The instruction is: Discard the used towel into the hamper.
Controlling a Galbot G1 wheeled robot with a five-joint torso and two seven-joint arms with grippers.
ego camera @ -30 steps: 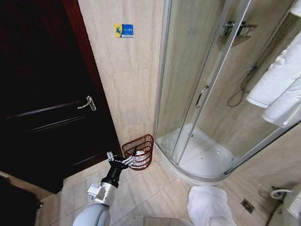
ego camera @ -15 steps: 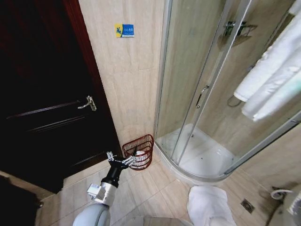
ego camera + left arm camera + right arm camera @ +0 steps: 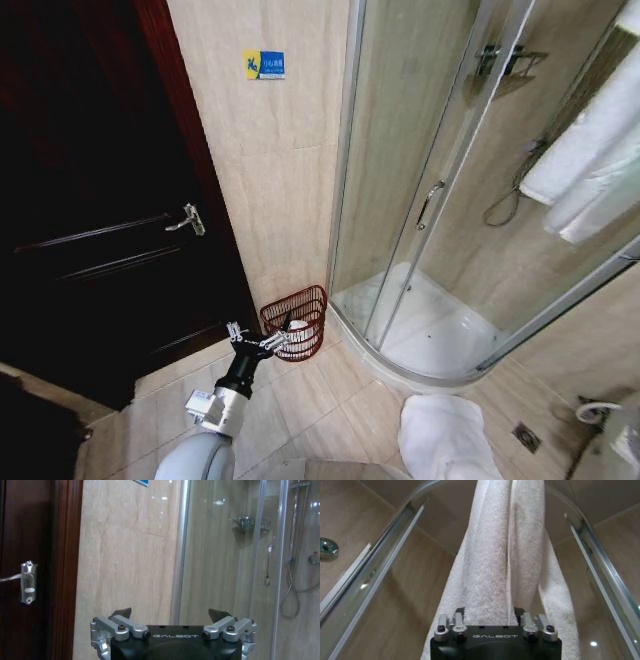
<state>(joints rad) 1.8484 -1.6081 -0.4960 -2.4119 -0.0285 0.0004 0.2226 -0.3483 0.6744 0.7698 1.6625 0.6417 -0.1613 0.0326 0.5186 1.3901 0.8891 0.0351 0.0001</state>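
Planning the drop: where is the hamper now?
In the head view, the hamper sits on the floor against the wall, between the dark door and the shower enclosure.

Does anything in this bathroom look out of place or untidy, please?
Yes. A white towel lies crumpled on the floor tiles, in front of the shower cubicle and apart from the hamper. The hamper stands by the wall next to the door, with something white inside. The right gripper grips another white towel.

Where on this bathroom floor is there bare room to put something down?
Bare tiles lie between the dark door and the white towel on the floor. It is crowded at the wall corner, where the hamper sits against the shower base with the left claw at its rim.
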